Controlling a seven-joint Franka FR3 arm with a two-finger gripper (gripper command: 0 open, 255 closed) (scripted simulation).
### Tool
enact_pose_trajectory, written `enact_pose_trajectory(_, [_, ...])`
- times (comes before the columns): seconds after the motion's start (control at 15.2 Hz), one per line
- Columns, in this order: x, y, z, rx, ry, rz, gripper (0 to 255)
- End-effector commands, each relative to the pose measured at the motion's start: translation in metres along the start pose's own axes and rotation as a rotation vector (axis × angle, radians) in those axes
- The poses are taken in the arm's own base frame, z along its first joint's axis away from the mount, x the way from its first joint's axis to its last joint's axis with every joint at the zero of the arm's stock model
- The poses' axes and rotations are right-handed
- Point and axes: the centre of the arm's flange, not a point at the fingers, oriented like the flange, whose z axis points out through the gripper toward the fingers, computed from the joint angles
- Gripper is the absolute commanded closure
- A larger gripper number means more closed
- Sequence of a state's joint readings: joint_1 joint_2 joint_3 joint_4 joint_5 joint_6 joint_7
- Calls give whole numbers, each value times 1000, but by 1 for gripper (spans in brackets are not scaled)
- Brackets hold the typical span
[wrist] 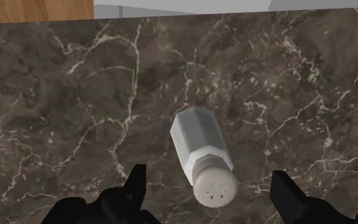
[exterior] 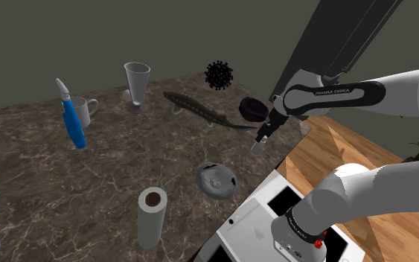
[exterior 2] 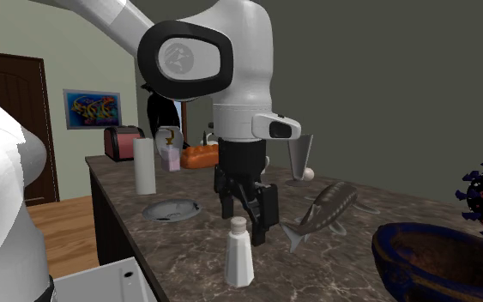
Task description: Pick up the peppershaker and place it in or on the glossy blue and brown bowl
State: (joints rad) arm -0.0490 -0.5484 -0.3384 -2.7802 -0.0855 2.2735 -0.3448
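The pepper shaker (exterior 2: pixel 240 251) is a pale faceted bottle with a perforated cap, standing upright on the dark marble counter (exterior 2: pixel 188 249). My black gripper (exterior 2: pixel 248 219) hovers open just above and behind it, touching nothing. Looking down from the wrist, the shaker (wrist: pixel 203 156) lies between the spread fingers (wrist: pixel 137 181), nearer the middle than either tip. From the shoulder, the gripper (exterior: pixel 262 138) hangs near the counter's right edge over the shaker (exterior: pixel 258 147). The dark blue and brown bowl (exterior 2: pixel 437 262) sits close by; it appears as a dark bowl (exterior: pixel 253 109) just beyond the gripper.
A grey fish figure (exterior: pixel 200 109) lies next to the bowl, a spiky dark ball (exterior: pixel 219 74) behind it. A grey dish (exterior: pixel 216 179), paper roll (exterior: pixel 152 216), tall glass (exterior: pixel 137 83), mug (exterior: pixel 85 112) and blue-handled tool (exterior: pixel 71 119) are spread over the counter. The counter edge (exterior: pixel 274 167) is close to the shaker.
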Motion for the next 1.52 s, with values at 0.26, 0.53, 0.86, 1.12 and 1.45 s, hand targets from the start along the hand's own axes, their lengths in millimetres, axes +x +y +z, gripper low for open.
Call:
enact_pose_trajectory(0.26, [0, 0, 0, 0, 0, 0, 255])
enact_pose_trajectory(0.53, [0, 0, 0, 0, 0, 0, 255])
enact_pose_trajectory(0.86, [1, -1, -10, 0, 0, 0, 255])
enact_pose_trajectory(1.12, [2, -3, -31, 0, 0, 0, 255])
enact_pose_trajectory(1.45, [3, -5, -58, 0, 0, 0, 255])
